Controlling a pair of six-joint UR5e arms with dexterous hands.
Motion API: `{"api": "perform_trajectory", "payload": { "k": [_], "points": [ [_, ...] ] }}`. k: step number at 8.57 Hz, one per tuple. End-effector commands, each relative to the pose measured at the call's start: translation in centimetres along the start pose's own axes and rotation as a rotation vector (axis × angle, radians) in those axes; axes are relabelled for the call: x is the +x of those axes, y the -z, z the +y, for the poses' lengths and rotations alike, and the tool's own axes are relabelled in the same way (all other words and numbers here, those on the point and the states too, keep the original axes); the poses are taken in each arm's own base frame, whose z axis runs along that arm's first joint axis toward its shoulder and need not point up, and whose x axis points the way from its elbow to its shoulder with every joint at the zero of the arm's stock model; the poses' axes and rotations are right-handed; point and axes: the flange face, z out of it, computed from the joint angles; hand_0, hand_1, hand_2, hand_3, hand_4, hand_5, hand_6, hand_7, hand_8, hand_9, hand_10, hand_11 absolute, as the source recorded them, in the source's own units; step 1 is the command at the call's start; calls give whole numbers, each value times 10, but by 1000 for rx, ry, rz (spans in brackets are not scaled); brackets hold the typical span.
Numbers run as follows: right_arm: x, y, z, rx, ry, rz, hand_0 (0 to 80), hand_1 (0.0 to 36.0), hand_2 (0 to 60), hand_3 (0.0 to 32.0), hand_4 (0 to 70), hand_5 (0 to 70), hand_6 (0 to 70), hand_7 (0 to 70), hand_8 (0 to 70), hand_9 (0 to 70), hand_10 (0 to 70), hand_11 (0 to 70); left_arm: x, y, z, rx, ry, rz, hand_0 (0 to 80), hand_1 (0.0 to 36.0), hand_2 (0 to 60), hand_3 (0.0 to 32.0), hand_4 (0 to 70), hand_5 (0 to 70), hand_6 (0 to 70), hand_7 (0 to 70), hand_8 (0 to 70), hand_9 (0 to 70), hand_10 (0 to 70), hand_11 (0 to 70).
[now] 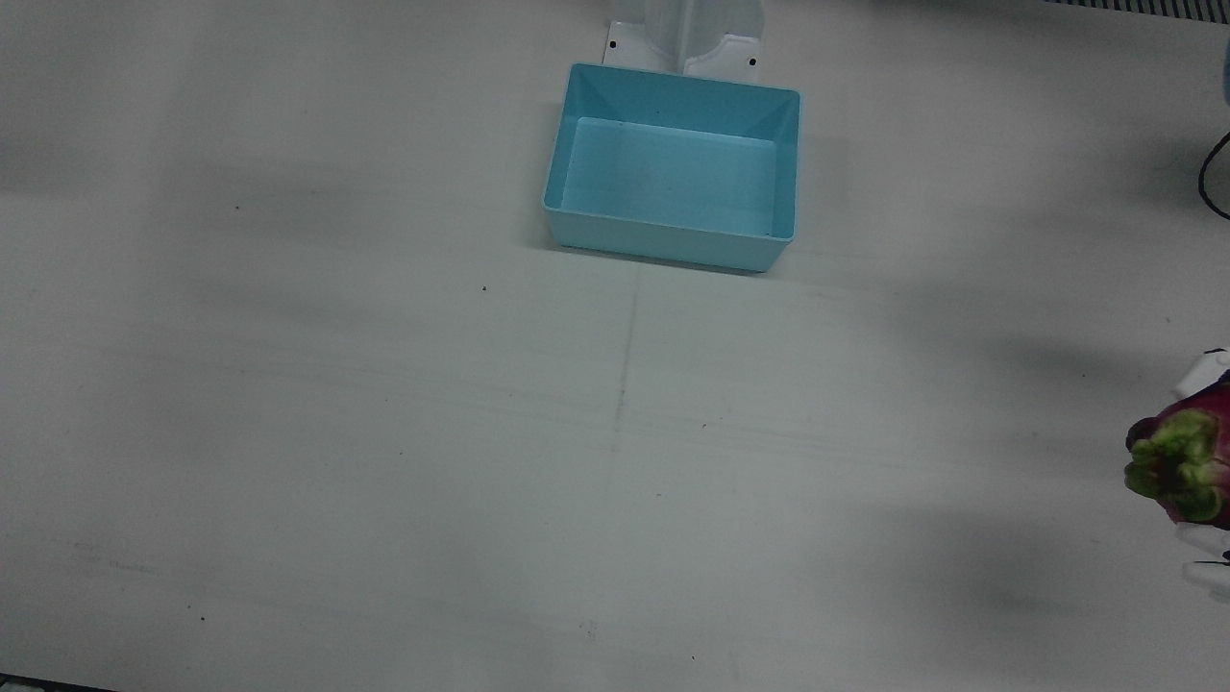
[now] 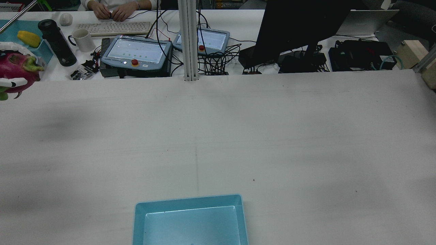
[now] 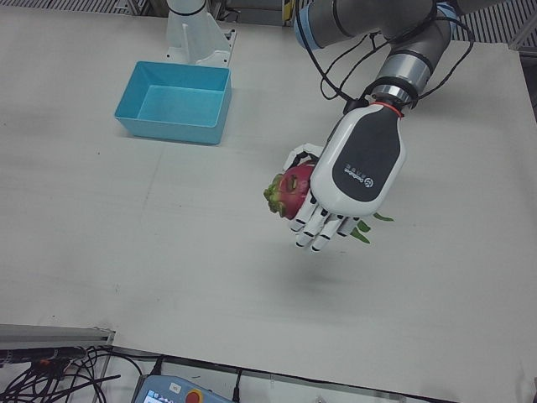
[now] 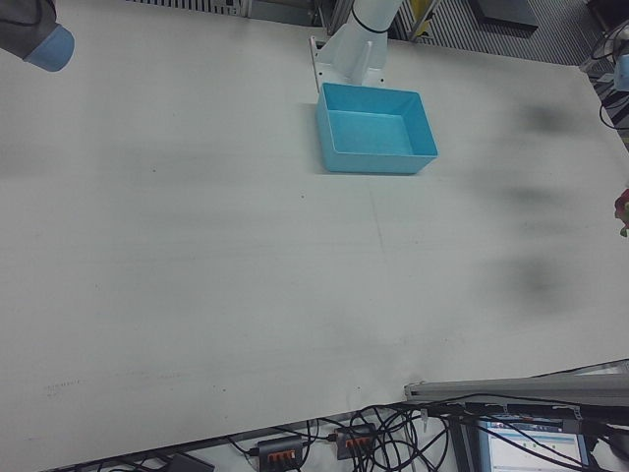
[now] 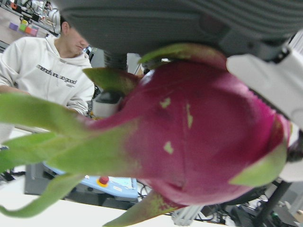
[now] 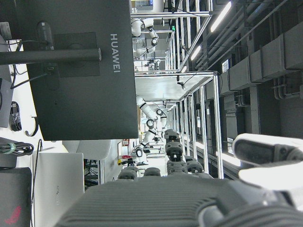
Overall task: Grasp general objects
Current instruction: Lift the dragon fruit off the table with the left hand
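Observation:
A magenta dragon fruit (image 3: 289, 189) with green scales is held above the table, and my left hand (image 3: 357, 168) is shut on it, fingers curled under and around it. In the front view the fruit (image 1: 1187, 466) shows at the right edge. The rear view has it (image 2: 15, 68) at the far left with a white finger (image 2: 12, 82) across it. It fills the left hand view (image 5: 199, 137). My right hand (image 6: 189, 203) appears only in its own view, raised off the table, with white fingers (image 6: 265, 151) spread and nothing held.
A light blue bin (image 1: 673, 245) stands empty near the arm pedestal (image 1: 687, 38), far from the fruit. Past the table's far edge are teach pendants (image 2: 136, 51), a monitor (image 2: 299, 23), cables and a seated person (image 2: 119, 6).

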Motion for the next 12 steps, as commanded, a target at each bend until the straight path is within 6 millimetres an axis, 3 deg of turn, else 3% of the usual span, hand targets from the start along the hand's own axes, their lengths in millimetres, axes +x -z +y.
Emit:
{"api": "perform_trajectory", "payload": {
  "k": [1, 3, 5, 6, 8, 11, 12],
  "points": [
    [0, 0, 0, 0, 0, 1, 0, 0, 0, 0, 0, 0, 0, 0, 0, 0, 0, 0, 3, -8, 21, -158, 104, 36, 521, 359, 600, 0, 291, 555, 299, 346, 259, 328, 521, 700],
    [0, 0, 0, 0, 0, -1, 0, 0, 0, 0, 0, 0, 0, 0, 0, 0, 0, 0, 10, -7, 40, -248, 118, 35, 526, 360, 600, 0, 292, 564, 296, 345, 256, 324, 521, 700],
    [0, 0, 0, 0, 0, -1, 0, 0, 0, 0, 0, 0, 0, 0, 0, 0, 0, 0, 15, -6, 112, -375, 155, 26, 535, 360, 600, 0, 293, 584, 301, 352, 256, 323, 518, 700],
    [0, 0, 0, 0, 0, -1, 0, 0, 0, 0, 0, 0, 0, 0, 0, 0, 0, 0, 22, -3, 133, -413, 180, 26, 538, 360, 600, 0, 299, 609, 315, 357, 260, 323, 524, 700],
    [0, 0, 0, 0, 0, 1, 0, 0, 0, 0, 0, 0, 0, 0, 0, 0, 0, 0, 12, -3, 187, -513, 216, 7, 551, 360, 600, 0, 304, 652, 332, 372, 269, 333, 528, 700],
    [0, 0, 0, 0, 0, -1, 0, 0, 0, 0, 0, 0, 0, 0, 0, 0, 0, 0, 9, -1, 251, -622, 252, -13, 571, 360, 600, 0, 310, 700, 352, 384, 276, 339, 522, 700],
    [0, 0, 0, 0, 0, -1, 0, 0, 0, 0, 0, 0, 0, 0, 0, 0, 0, 0, 15, -2, 254, -625, 254, -5, 571, 360, 600, 0, 309, 700, 353, 385, 275, 339, 523, 700]
  ]
}}
